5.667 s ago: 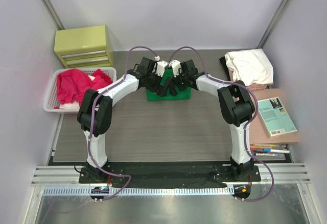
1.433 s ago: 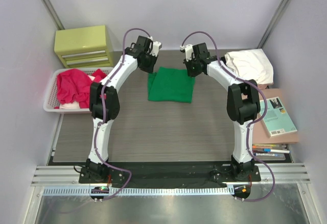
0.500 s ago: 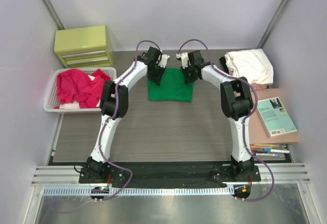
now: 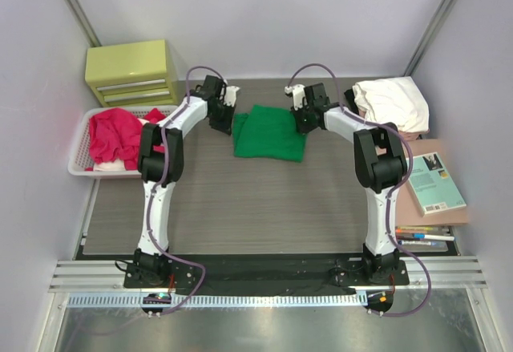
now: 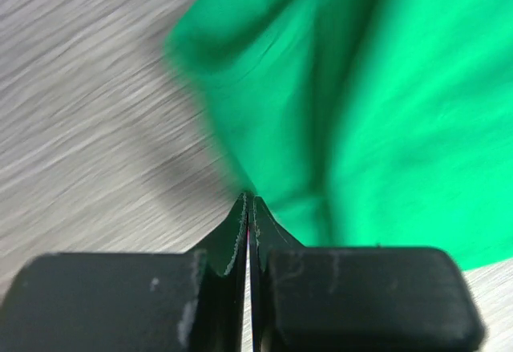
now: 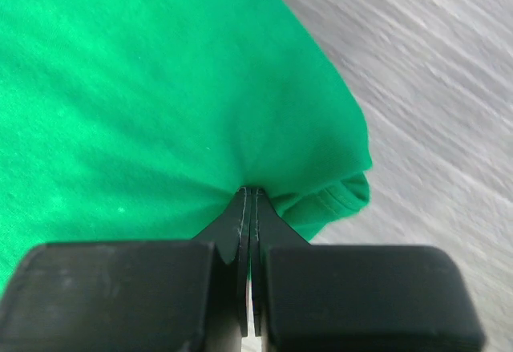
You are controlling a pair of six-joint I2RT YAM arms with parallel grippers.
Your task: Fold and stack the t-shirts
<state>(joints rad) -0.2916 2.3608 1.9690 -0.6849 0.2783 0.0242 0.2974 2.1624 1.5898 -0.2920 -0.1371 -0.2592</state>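
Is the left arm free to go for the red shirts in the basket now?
Probably yes: the left end effector is shut but empty, just off the green t-shirt's left edge. The red shirts lie in the open basket just to its left, nothing between.

Grey table (image 4: 240, 208) bears a folded green t-shirt (image 4: 269, 134), white basket (image 4: 80, 159), and apparently a shirt pile (image 4: 393, 105).

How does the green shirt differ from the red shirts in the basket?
The green shirt lies folded flat on the table; the red shirts are crumpled in the basket. The left gripper and right gripper are shut at the green shirt's edges; nothing touches the red shirts. Both are soft cloth.
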